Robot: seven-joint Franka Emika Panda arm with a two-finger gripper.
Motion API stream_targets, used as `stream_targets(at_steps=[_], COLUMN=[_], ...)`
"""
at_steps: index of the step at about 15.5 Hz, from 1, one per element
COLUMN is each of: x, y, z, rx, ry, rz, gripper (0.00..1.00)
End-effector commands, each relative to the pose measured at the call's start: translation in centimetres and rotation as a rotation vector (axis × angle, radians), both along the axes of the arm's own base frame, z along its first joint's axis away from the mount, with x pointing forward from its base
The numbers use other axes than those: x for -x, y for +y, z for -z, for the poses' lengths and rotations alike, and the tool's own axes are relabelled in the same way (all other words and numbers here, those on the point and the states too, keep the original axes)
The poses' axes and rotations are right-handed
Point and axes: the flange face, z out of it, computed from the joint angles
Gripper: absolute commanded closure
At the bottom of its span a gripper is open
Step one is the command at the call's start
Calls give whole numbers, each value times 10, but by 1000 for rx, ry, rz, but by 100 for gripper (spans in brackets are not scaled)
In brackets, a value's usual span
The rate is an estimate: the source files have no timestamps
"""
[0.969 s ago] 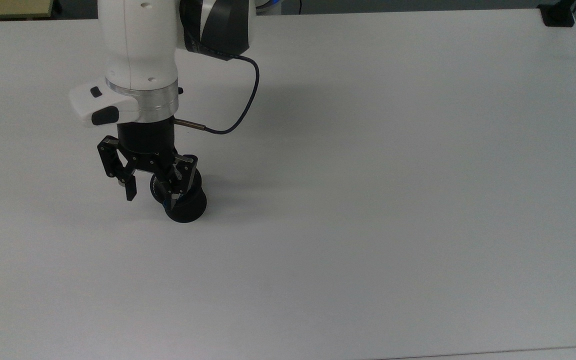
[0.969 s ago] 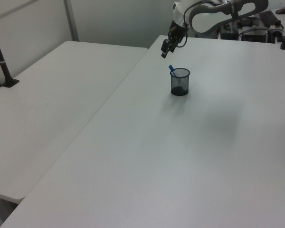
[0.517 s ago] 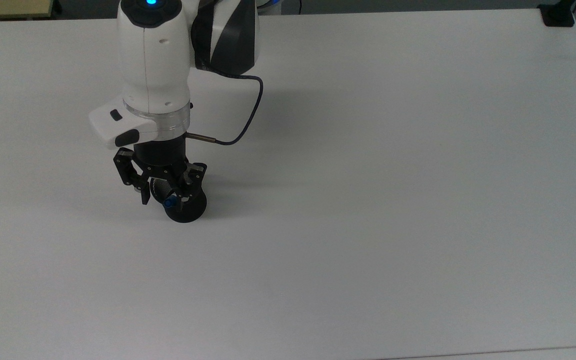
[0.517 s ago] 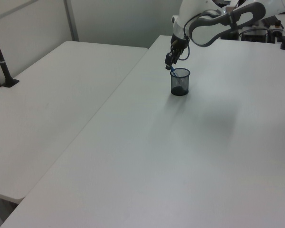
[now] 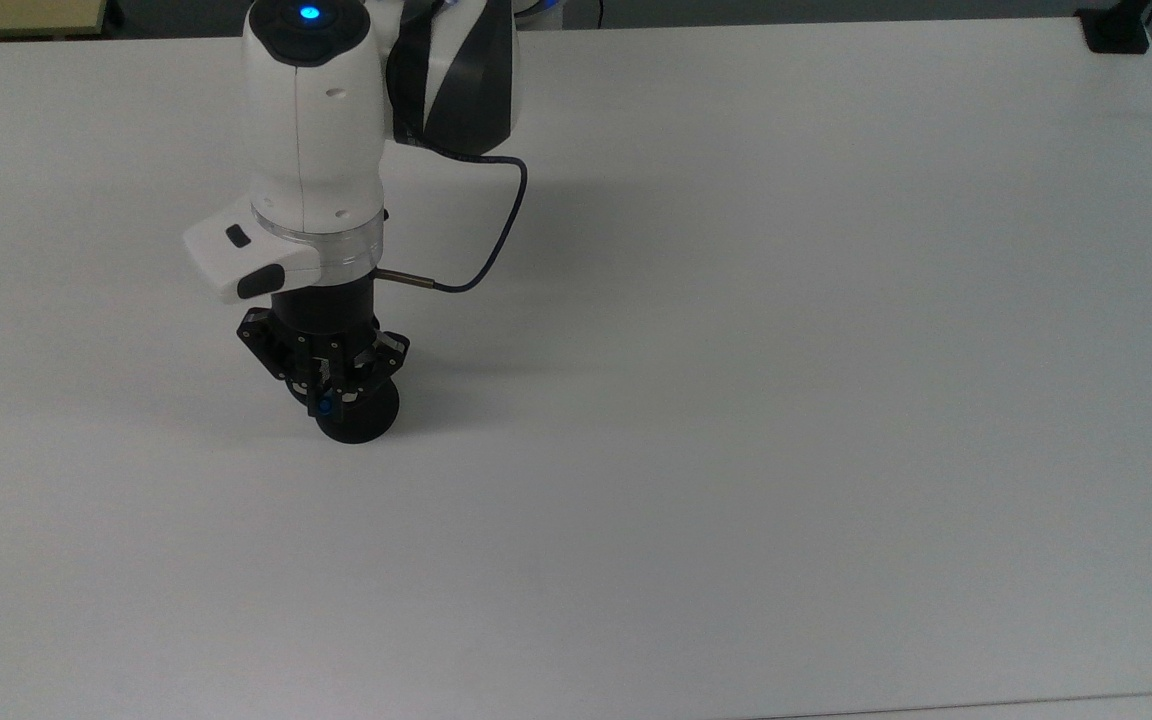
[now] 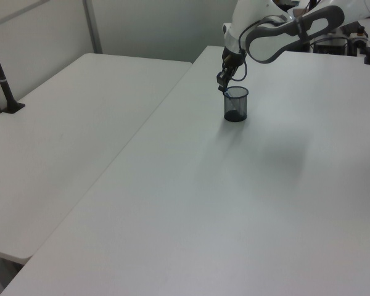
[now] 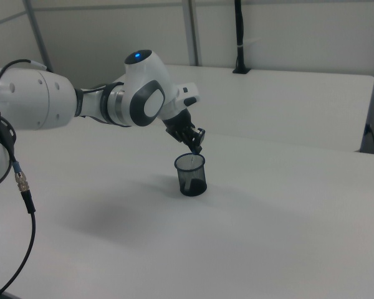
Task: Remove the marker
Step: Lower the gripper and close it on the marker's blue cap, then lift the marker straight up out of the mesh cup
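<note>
Gripper [image 5: 321, 398] pointing down over the near-left rim of the black mesh cup [image 5: 361, 418] on the white worktop [image 5: 736, 400], fingers drawn in tight on the blue cap of the marker [image 5: 320, 407], which stands leaning inside the cup, top poking above the rim.

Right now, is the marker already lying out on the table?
No, the marker stands in the mesh cup, with the gripper closed on its top.
</note>
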Motion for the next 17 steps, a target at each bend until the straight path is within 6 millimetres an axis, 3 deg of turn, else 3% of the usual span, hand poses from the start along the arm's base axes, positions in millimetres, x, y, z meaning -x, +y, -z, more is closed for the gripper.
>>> stream_targets(at_steps=[1,5,11,15,17], x=[4,3,7,20,25], y=[5,6,6,5,12], z=[-4,-25,-116,-161,-165], rx=[13,-8,-29,-50,-61], ry=[-2,-38,-185,-252,-239], rz=[-24,-6,8,18,20], gripper=[100,100,100,100,100])
